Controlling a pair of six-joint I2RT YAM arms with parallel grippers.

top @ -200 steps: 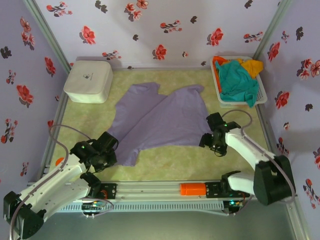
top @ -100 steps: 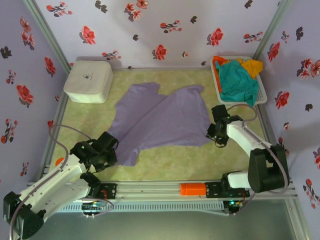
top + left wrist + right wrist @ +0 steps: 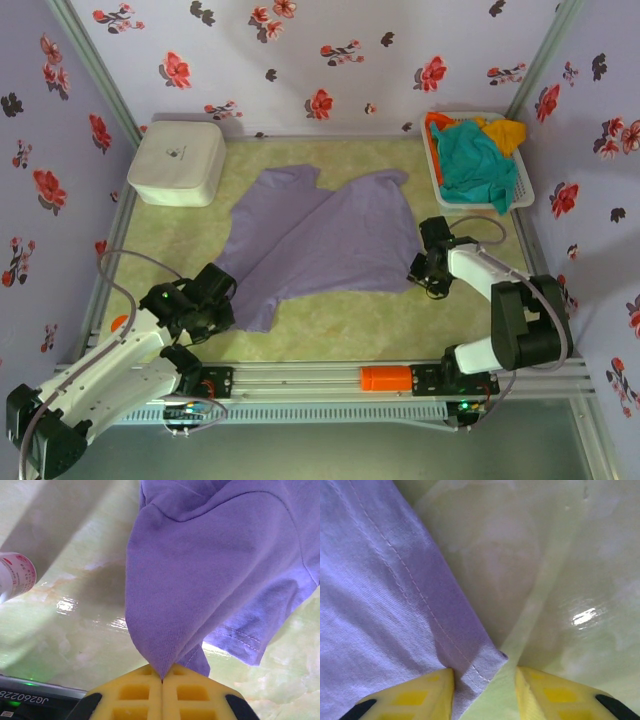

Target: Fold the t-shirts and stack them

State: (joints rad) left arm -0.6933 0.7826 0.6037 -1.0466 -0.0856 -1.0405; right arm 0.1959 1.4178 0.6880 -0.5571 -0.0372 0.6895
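Straddling t-shirt (image 3: 375, 590) corner, perhaps gripping: right fingers (image 3: 420, 696).

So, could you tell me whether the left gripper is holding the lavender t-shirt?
Yes, the left gripper is shut on a pinched fold of the lavender t-shirt.

Green table (image 3: 400, 320): lavender t-shirt (image 3: 320, 240) spread centre; white box (image 3: 177, 163) far-left; basket (image 3: 478, 209), apparently plastic, far-right.

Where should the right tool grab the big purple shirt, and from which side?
Grip the stitched hem corner of the pale purple cloth t-shirt, nearest the right tool. Come from the shirt's right edge, over the bare green tabletop: the corner lies flat and pokes out there, between the tool's parted fingers, so they can probably pinch it without bunching the rest.
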